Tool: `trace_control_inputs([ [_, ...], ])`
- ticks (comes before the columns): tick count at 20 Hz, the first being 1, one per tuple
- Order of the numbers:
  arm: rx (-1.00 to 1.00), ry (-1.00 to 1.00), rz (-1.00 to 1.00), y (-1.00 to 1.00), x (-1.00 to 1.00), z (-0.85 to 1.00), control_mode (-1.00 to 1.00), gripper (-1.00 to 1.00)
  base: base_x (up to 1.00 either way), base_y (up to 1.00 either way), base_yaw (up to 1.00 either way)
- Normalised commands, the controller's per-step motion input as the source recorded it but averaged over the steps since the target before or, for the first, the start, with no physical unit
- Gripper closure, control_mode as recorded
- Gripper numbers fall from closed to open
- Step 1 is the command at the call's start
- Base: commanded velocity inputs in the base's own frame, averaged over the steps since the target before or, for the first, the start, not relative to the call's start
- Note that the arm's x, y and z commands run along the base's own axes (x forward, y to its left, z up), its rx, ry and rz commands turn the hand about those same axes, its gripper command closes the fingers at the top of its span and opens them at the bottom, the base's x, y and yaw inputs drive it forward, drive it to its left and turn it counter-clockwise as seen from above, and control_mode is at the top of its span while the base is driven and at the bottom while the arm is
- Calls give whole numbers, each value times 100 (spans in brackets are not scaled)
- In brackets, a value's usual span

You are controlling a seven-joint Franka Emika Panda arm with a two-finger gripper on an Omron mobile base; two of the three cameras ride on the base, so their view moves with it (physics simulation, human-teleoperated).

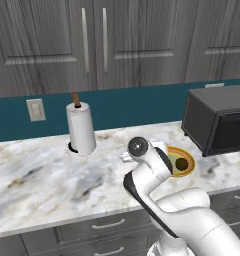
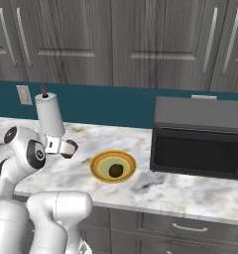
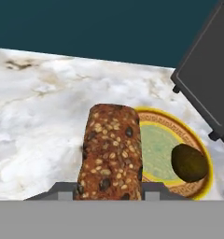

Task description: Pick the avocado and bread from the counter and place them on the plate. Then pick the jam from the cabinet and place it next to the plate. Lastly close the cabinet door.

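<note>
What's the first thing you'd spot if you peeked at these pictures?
The seeded brown bread, gripped in the gripper and held above the marble counter. Just beside it, the colourful plate already holds the dark avocado, next to the black microwave.

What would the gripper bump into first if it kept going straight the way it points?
Probably the plate: the gripper, shut on the bread, points at its near rim, left of the avocado. Depth is unclear.
</note>
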Motion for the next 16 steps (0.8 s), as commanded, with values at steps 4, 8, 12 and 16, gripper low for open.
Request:
trace_control_inputs([
  [4, 1, 1, -12, -90, 35, 23, -100, 100, 0, 0, 0],
  [8, 12, 8, -4, -87, 43, 15, -100, 100, 0, 0, 0],
  [12, 23, 10, 3, -62, 34, 8, -100, 100, 0, 0, 0],
  [16, 14, 3, 2, -15, 1, 1, -100, 100, 0, 0, 0],
])
